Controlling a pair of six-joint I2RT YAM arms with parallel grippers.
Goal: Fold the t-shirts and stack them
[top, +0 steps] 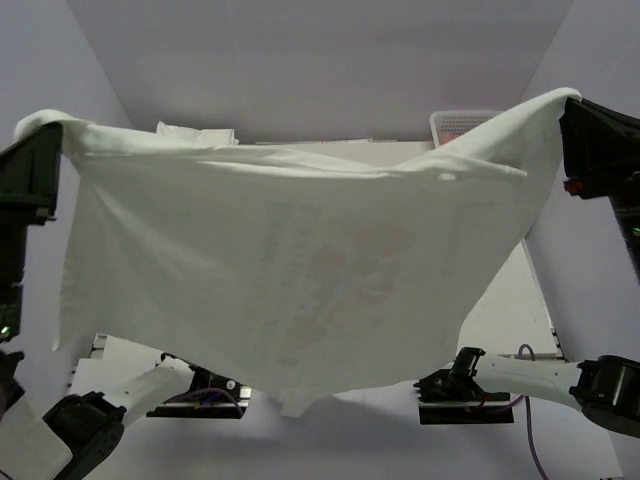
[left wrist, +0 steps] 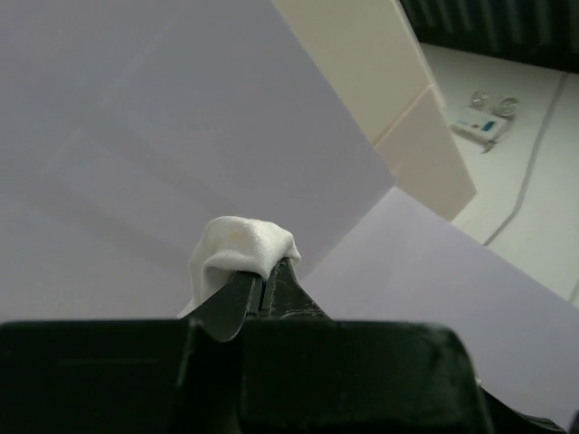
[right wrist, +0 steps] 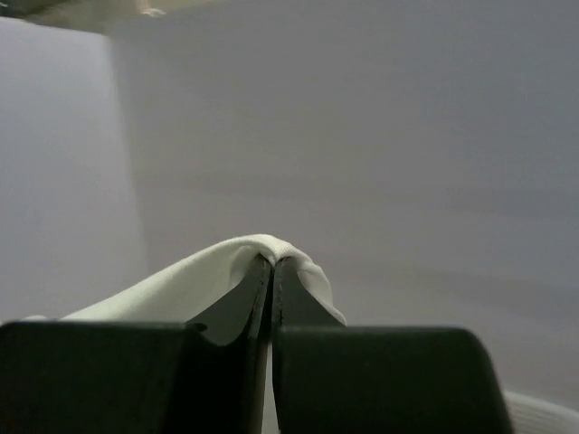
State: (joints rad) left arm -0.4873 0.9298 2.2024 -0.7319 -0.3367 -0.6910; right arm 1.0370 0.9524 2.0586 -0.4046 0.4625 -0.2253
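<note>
The large white cotton t-shirt (top: 300, 250), its chest print only faintly visible through the cloth, hangs spread between two raised arms and hides most of the table behind it. The left gripper (left wrist: 264, 276) and right gripper (right wrist: 271, 268) each clamp a bunched corner. The shirt's long axis runs left to right, and its free edge hangs downward.

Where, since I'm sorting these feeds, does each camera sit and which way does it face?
Top external: above and behind the arm bases, facing forward at the t-shirt stretched between left gripper and right gripper; both arms show.
Left wrist: on the left arm, looking out along its shut gripper pinching shirt cloth.
Right wrist: on the right arm, likewise, wall beyond.
Shared: all three show that t-shirt.
</note>
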